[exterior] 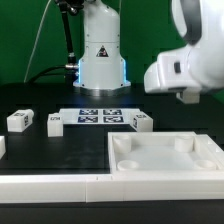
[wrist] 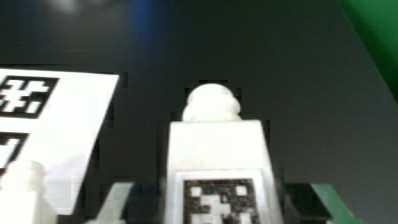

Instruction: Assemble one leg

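While I hold the leg [wrist: 217,150] in my claw [wrist: 217,205], the jaws stand only partly open, one finger [wrist: 121,200] pressing each side of the small white block. In the wrist view the face with the square tag looks toward the camera, and the rounded peg [wrist: 214,100] points away from my claw, over the black table [wrist: 267,50], near the marker board [wrist: 45,120]. The leg is clear of the table.

In the exterior view my white wrist [exterior: 185,65] hangs at the upper right of the frame. At middle left lie a loose leg [exterior: 18,120] and a second loose leg [exterior: 55,122]; a third loose leg [exterior: 142,122] lies right of the centre. The large white tabletop [exterior: 165,172] with round sockets fills the lower right.
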You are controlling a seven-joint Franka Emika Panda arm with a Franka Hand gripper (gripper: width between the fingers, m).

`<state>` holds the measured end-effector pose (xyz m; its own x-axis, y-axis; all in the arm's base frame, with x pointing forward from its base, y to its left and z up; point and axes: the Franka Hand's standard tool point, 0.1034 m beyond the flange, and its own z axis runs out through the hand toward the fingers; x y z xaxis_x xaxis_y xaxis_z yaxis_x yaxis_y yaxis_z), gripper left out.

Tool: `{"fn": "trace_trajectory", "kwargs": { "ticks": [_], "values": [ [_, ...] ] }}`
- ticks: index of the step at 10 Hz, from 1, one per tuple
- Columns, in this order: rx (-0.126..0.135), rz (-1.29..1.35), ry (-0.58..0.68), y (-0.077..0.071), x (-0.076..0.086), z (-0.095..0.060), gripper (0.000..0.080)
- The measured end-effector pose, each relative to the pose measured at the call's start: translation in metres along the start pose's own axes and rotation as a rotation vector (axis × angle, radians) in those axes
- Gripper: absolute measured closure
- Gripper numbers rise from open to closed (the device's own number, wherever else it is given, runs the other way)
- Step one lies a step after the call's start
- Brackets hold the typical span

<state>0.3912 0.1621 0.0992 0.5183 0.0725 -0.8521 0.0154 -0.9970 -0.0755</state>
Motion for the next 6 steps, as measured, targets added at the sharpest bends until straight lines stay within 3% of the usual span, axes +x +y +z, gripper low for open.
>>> {"fn": "trace_trajectory", "kwargs": {
  "ticks": [3, 4, 5, 6],
  "values": [
    [0.004, 0.002, 0.064, -0.001, 0.002, -0.003, 0.0512],
    [0.009, 0.004, 0.144, -0.002, 0.007, -0.007, 0.0512],
    [0.004, -0.005, 0.240, 0.001, 0.009, -0.013, 0.0512],
    [-0.017, -0.028, 0.285, 0.010, 0.007, -0.022, 0.0512]
  ]
}}
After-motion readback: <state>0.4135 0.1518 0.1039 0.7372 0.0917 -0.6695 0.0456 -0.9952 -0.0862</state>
